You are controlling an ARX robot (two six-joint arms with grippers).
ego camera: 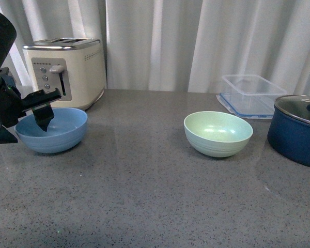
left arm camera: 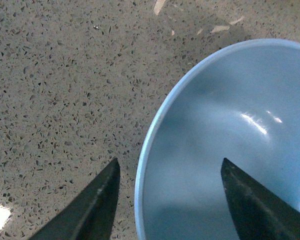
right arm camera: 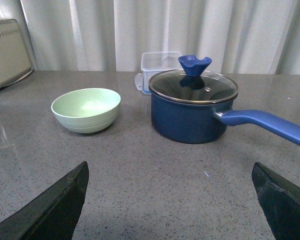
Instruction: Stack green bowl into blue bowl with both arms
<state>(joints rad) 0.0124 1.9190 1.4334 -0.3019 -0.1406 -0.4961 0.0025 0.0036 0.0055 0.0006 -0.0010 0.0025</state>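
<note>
At the left edge of the front view, the left gripper [ego camera: 44,112] hung over the blue bowl [ego camera: 59,135], 1 dark finger dipping past its rim. Behind that bowl stood a cream toaster [ego camera: 67,70]. Right of centre, the green bowl [ego camera: 218,133] sat upright on the grey counter [ego camera: 144,196], well apart from the blue one. A clear container [ego camera: 250,95] and a navy pot [ego camera: 297,134] filled the right side.

From the left wrist view, the jaws stood wide, 1 finger outside the blue bowl's rim and 1 inside.

From the right wrist view, the right gripper [right arm camera: 169,163] was spread wide above bare counter, holding nothing; the green bowl lay ahead of it, beside the lidded pot
</note>
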